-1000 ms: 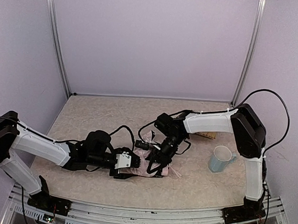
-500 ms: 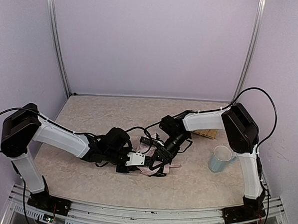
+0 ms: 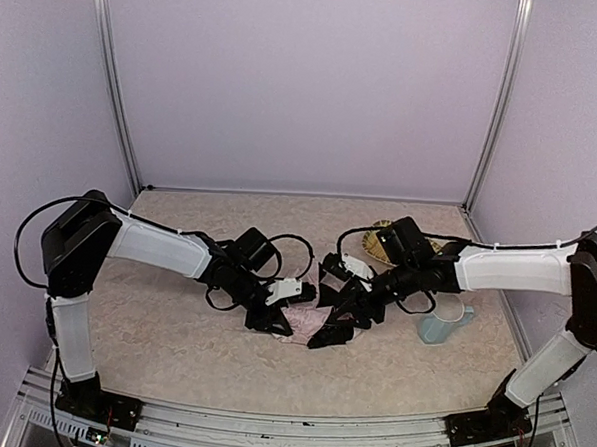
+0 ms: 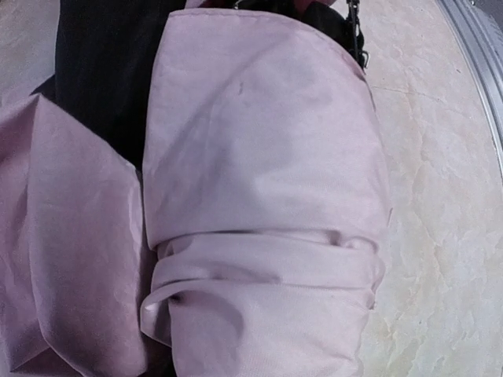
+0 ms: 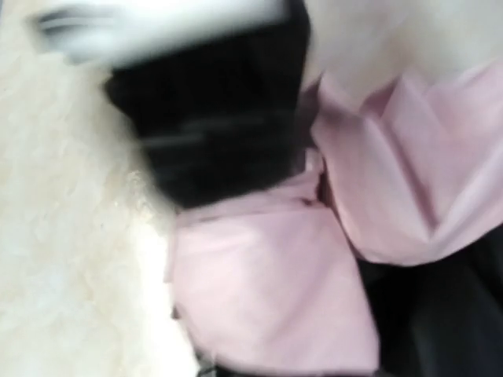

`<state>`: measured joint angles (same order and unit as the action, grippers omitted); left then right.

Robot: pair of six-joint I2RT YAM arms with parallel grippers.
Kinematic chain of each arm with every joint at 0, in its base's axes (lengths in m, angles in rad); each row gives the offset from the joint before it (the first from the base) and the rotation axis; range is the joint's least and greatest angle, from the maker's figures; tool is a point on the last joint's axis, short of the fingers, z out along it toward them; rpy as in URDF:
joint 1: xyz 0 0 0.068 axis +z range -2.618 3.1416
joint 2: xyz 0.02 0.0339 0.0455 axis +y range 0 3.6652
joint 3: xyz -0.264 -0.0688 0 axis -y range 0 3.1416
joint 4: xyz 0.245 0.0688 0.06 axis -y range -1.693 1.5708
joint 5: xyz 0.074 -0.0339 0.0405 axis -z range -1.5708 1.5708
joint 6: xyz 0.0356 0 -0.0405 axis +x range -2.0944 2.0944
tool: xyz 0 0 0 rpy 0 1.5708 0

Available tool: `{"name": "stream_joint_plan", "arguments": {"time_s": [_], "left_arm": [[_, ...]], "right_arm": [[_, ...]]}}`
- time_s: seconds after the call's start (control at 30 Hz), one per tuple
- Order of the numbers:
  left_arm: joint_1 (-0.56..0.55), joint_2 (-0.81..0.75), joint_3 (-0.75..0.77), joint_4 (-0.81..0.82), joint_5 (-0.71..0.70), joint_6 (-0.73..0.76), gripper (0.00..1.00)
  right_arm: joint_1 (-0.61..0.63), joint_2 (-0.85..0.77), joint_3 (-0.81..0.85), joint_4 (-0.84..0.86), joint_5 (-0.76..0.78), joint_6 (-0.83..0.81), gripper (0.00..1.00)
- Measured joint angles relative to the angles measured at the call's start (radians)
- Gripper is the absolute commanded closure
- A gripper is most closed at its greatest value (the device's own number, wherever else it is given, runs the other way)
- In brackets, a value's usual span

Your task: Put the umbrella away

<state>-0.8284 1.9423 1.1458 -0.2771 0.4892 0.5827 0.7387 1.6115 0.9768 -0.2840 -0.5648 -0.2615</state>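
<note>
Two grippers are flanking the umbrella [image 3: 306, 320], which is lying bunched in the middle of the table [image 3: 163, 327]: the left gripper [image 3: 271, 320] at its left end, the right gripper [image 3: 335, 326] at its right. How far the right one is gaping, I cannot tell.

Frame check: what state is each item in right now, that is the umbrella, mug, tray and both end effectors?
umbrella: collapsed, lying down, pink fabric loosely bunched, not wrapped tight.
mug: upright, untouched.
woven tray: partly hidden, looks flat.
left end effector: at the umbrella, open or shut unclear.
right end effector: at the umbrella, wrist view blurred, unclear.
</note>
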Motion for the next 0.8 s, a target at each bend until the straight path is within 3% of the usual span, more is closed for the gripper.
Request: {"name": "stream_joint_plan", "arguments": {"time_s": [0.13, 0.3, 0.53, 0.7, 0.8], "left_arm": [[0.032, 0.056, 0.056, -0.059, 0.094, -0.037, 0.81], [0.038, 0.092, 0.103, -0.117, 0.146, -0.048, 0.82], [0.049, 0.124, 0.141, -0.193, 0.195, -0.031, 0.86], [0.05, 0.133, 0.154, -0.216, 0.206, 0.008, 0.86], [0.054, 0.14, 0.164, -0.229, 0.216, 0.02, 0.86]], "right_arm": [[0.125, -0.138, -0.119, 0.153, 0.187, -0.07, 0.29], [0.294, -0.072, -0.129, 0.207, 0.429, -0.192, 0.24], [0.318, 0.101, -0.027, 0.206, 0.684, -0.306, 0.23], [0.319, 0.162, -0.021, 0.212, 0.75, -0.345, 0.22], [0.32, 0.159, -0.021, 0.21, 0.74, -0.372, 0.32]]}}
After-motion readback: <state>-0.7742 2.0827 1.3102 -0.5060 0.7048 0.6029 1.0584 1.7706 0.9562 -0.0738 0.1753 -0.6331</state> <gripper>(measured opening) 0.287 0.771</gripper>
